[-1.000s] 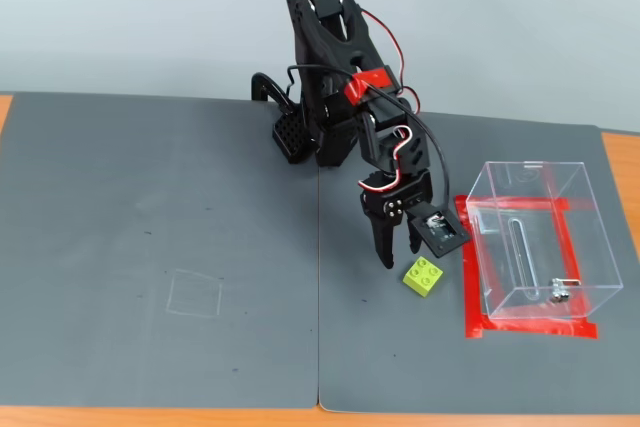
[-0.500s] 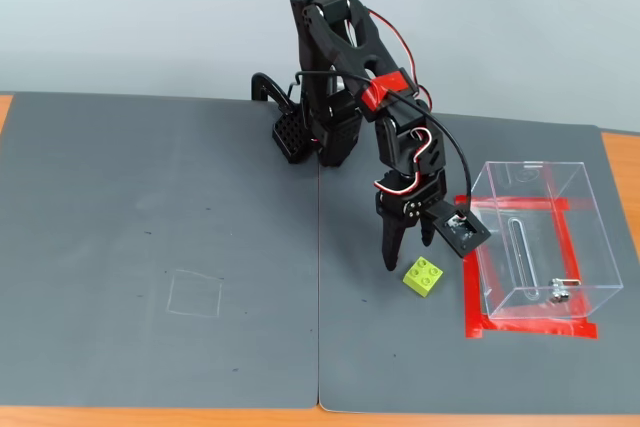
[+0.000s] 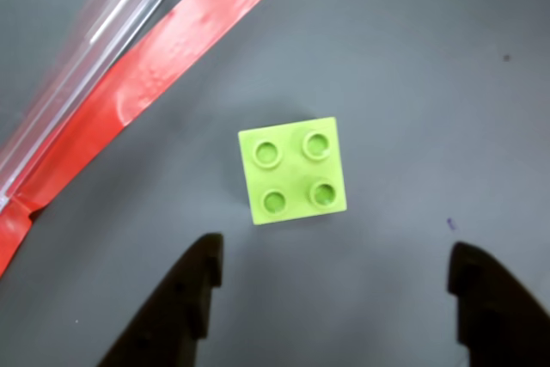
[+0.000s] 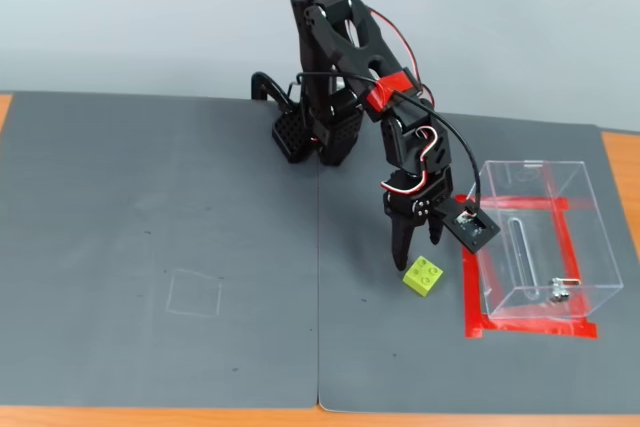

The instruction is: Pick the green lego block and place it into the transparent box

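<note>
The green lego block (image 3: pixel 293 171) lies studs up on the grey mat, and in the fixed view (image 4: pixel 423 276) it sits just left of the transparent box (image 4: pixel 535 237). My gripper (image 3: pixel 335 277) is open and empty, its two black fingers (image 3: pixel 185 298) spread on either side below the block in the wrist view. In the fixed view the gripper (image 4: pixel 415 242) hangs just above the block, apart from it. A clear wall of the box (image 3: pixel 82 49) shows at the upper left of the wrist view.
Red tape (image 4: pixel 530 327) frames the box's footprint on the mat and runs diagonally through the wrist view (image 3: pixel 155 66). The arm's base (image 4: pixel 310 137) stands at the back. A faint square outline (image 4: pixel 194 294) marks the mat at left. Orange table edges show at the sides.
</note>
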Motion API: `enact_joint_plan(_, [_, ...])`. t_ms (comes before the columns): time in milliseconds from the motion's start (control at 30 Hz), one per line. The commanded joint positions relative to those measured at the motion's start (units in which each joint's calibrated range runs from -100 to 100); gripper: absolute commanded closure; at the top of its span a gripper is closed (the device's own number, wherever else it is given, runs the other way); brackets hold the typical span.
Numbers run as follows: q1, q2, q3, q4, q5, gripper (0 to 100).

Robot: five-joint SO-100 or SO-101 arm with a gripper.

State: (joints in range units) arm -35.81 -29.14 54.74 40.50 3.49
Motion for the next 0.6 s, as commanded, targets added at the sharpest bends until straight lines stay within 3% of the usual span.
enact_joint_plan(0, [0.6,-0.7,-2.1,-0.8,-1.3,65])
enact_joint_plan(100, [0.9,-0.7,-2.1,-1.1,-2.3,59])
enact_joint_plan(300, [0.7,0.2,-2.4,-2.4,-2.2,58])
enact_joint_plan(567, [0.5,0.3,1.8,-11.8,-2.5,58])
